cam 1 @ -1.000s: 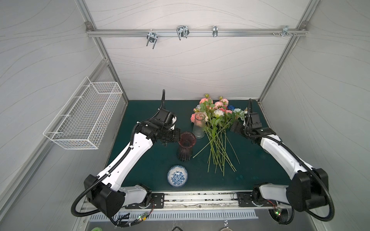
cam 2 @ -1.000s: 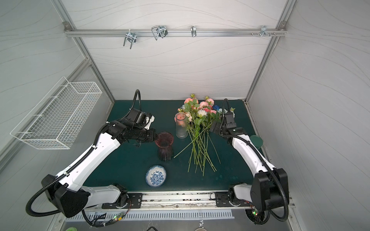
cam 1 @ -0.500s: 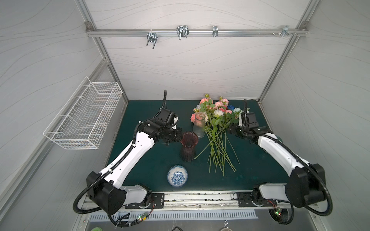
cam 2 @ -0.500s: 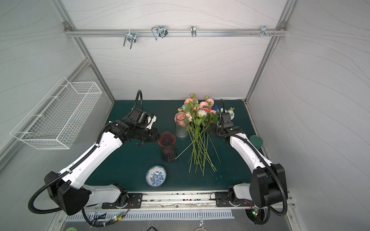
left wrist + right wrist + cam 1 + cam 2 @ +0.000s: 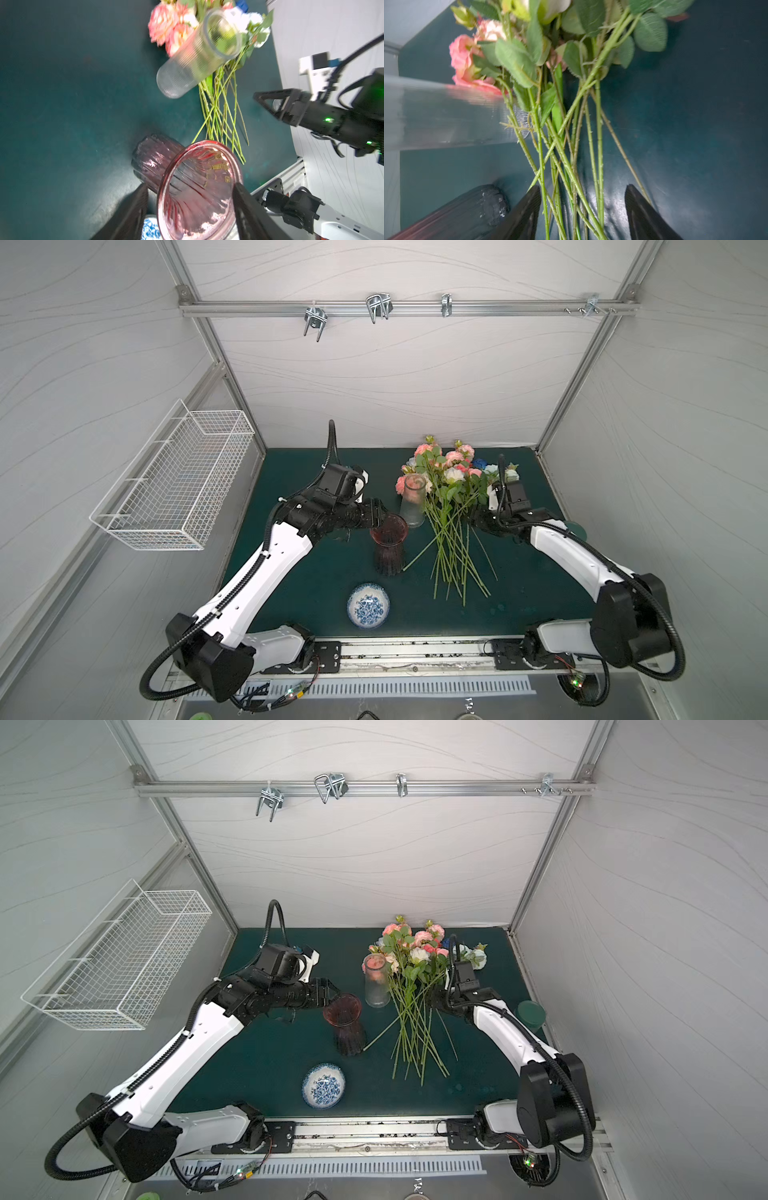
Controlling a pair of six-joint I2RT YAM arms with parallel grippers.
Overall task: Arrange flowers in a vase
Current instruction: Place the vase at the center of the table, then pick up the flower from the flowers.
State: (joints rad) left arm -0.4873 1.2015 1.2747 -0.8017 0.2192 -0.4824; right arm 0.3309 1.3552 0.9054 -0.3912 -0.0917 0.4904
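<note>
The flowers (image 5: pixel 451 506) (image 5: pixel 415 990) lie in a bundle on the green mat, heads to the back, stems fanned toward the front. A dark red ribbed vase (image 5: pixel 389 547) (image 5: pixel 348 1027) stands upright left of them. My left gripper (image 5: pixel 380 514) (image 5: pixel 190 186) is open, its fingers (image 5: pixel 245 207) either side of the vase's flared rim (image 5: pixel 197 187); one finger is at the rim, the other apart from it. My right gripper (image 5: pixel 434 996) (image 5: pixel 583 187) is open low over the mat, with several stems (image 5: pixel 571 155) lying between its fingers.
A clear ribbed glass vase (image 5: pixel 412 502) (image 5: pixel 197 56) stands behind the red one, against the flower heads. A blue-and-white bowl (image 5: pixel 368 605) sits near the front edge. A green round object (image 5: pixel 530 1013) is by the right wall. A wire basket (image 5: pixel 178 489) hangs on the left wall.
My left gripper was shut at the red vase's rim and now stands open around it. My right gripper moved from beside the flower heads down to the stems, its jaws narrower.
</note>
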